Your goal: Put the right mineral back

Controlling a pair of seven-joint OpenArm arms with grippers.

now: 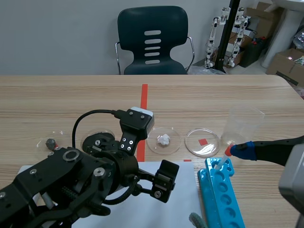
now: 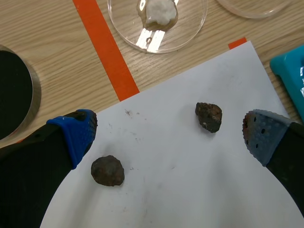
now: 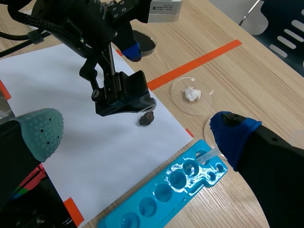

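The left gripper (image 2: 168, 137) hangs wide open, empty, over the white paper (image 2: 190, 190); the left stone (image 2: 108, 170) and right stone (image 2: 208, 116) lie between its fingers. The right gripper (image 3: 137, 135), open and empty, hovers over the blue tray (image 3: 156, 204).

Right mineral (image 2: 208, 116) hidden behind left arm (image 1: 71, 185) in scene view

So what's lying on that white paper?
A rounded dark rock and a jagged dark rock, between the left gripper's open fingers. Its arm hides part of the paper.
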